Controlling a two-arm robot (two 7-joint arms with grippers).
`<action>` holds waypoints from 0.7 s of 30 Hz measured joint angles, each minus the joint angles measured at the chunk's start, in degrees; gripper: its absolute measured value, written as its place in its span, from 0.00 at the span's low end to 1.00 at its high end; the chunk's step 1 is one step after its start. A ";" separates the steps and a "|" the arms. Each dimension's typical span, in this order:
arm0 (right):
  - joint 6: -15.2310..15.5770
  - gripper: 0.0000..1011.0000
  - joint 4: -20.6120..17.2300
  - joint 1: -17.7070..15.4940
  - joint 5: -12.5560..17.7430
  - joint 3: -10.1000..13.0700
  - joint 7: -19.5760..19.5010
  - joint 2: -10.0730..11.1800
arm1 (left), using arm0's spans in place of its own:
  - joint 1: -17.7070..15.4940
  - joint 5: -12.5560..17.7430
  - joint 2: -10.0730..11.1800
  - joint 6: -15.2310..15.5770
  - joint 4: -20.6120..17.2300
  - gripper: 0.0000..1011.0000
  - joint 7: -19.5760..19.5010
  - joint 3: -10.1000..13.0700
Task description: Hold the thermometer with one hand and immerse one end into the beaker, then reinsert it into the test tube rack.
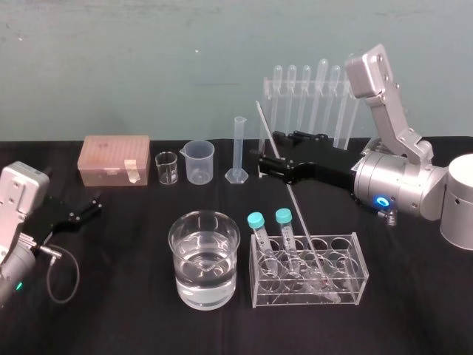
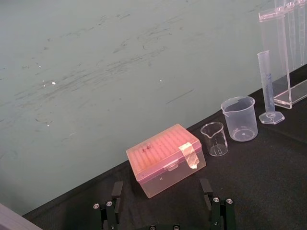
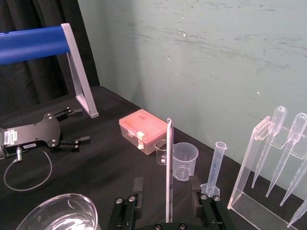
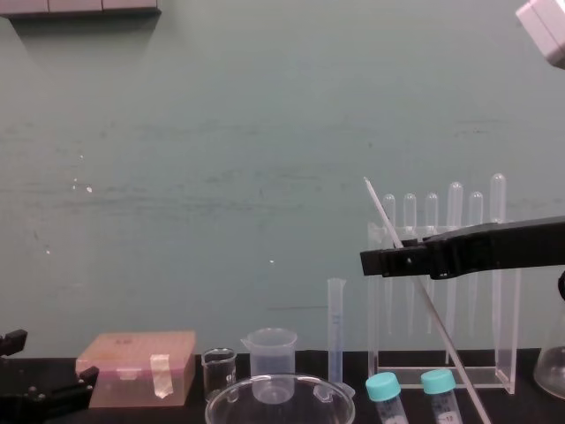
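The thermometer (image 1: pixel 295 211), a long thin glass rod, leans with its lower end in the clear test tube rack (image 1: pixel 347 285) at the front. The rod's upper part passes between the fingers of my right gripper (image 1: pixel 270 153). In the right wrist view the thermometer (image 3: pixel 169 167) stands midway in the right gripper (image 3: pixel 166 184), with a gap on each side, so the gripper is open around it. The beaker (image 1: pixel 205 259), wide glass with water in it, stands just left of the rack. My left gripper (image 1: pixel 92 207) is held open above the table at far left.
Two teal-capped tubes (image 1: pixel 256 220) stand in the rack beside the rod. Along the back are a pink tip box (image 1: pixel 114 159), a tiny glass beaker (image 1: pixel 167 168), a plastic beaker (image 1: pixel 199 161), a graduated cylinder (image 1: pixel 238 151) and a tall pipette stand (image 1: pixel 310 100).
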 joint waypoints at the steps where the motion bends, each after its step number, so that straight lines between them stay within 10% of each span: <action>1: 0.00 0.60 -0.01 0.00 0.01 0.01 0.00 0.01 | 0.00 0.00 0.00 0.00 0.00 1.00 0.00 0.00; 21: 0.00 0.05 -0.06 0.00 0.08 0.01 0.00 0.02 | 0.00 0.00 0.00 0.00 0.00 1.00 0.00 0.00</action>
